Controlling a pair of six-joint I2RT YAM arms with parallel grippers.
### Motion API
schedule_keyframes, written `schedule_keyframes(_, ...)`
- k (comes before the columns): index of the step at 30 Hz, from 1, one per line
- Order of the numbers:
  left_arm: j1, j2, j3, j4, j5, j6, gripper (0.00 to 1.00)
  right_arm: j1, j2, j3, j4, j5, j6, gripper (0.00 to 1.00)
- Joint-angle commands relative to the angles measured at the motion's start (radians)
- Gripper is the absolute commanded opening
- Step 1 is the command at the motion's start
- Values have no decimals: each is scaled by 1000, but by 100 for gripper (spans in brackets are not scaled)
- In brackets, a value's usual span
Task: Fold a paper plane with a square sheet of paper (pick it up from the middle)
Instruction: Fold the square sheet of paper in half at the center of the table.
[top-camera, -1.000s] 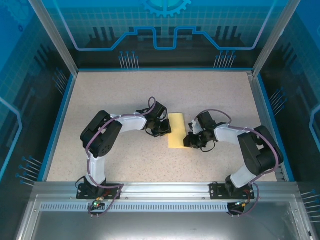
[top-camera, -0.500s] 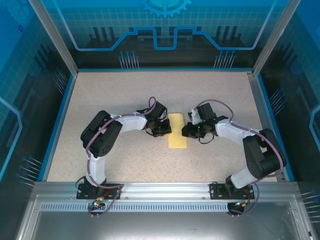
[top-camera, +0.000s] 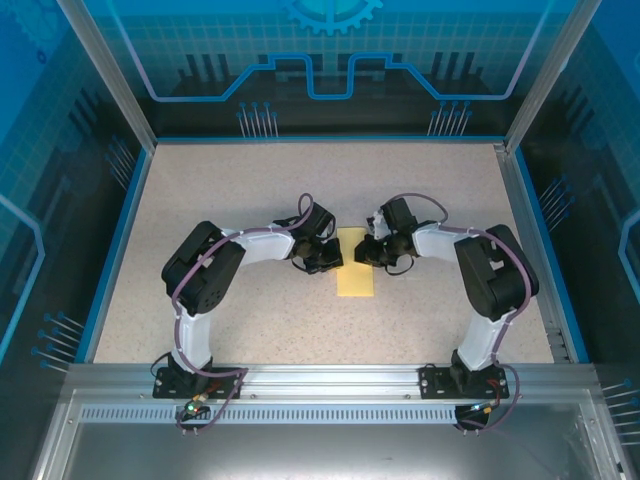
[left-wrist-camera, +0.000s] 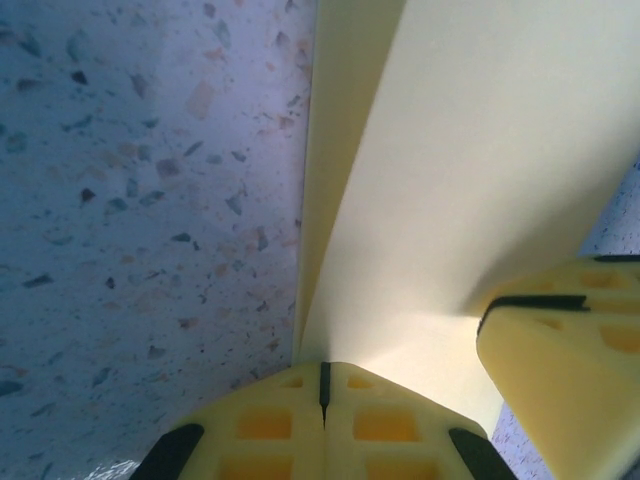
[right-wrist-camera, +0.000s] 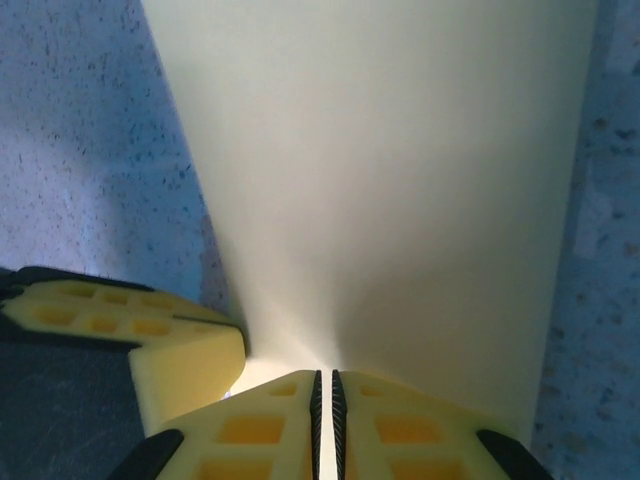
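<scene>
paper (top-camera: 355, 265) lies on the speckled worktop (top-camera: 230, 190) as a narrow pale-yellow strip, folded lengthwise, with a tool at each long edge. seen from the left tool (left-wrist-camera: 322, 398), the paper starts right at the tips and spreads ahead and off to the right. two layers show there, a thin band of the lower one running along the left side of the upper one. the left tool's halves are pressed together with no gap, tips touching the strip's left long edge. whether any paper is caught between them cannot be told. the right tool (right-wrist-camera: 323, 400) faces it from the opposite edge, and one yellow finger (left-wrist-camera: 560, 365) of it sits on the paper just to the right of the left tool's tips. ahead of the right tool's own tips the paper spreads straight out. its halves are slightly apart, with a narrow slit between them, and i cannot tell whether paper is nipped in that slit.
</scene>
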Motion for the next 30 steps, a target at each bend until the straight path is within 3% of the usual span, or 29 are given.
schedule_keyframes(1,-16,75,-28,-136,-57,20,0,-20,35,8,22,12,19,13)
schedule_keyframes(9,-17,74,-35,-135,-54,24,0,-55,58,-41,79,14,49,13)
schedule_keyframes(15,-17,70,-36,-134,-56,24,0,-55,-23,-34,123,-28,51,14)
schedule_keyframes(20,-18,70,-40,-137,-59,24,0,-68,25,-2,126,-28,49,14)
schedule_keyframes(30,-19,69,-41,-140,-58,29,0,-69,71,20,102,64,64,14)
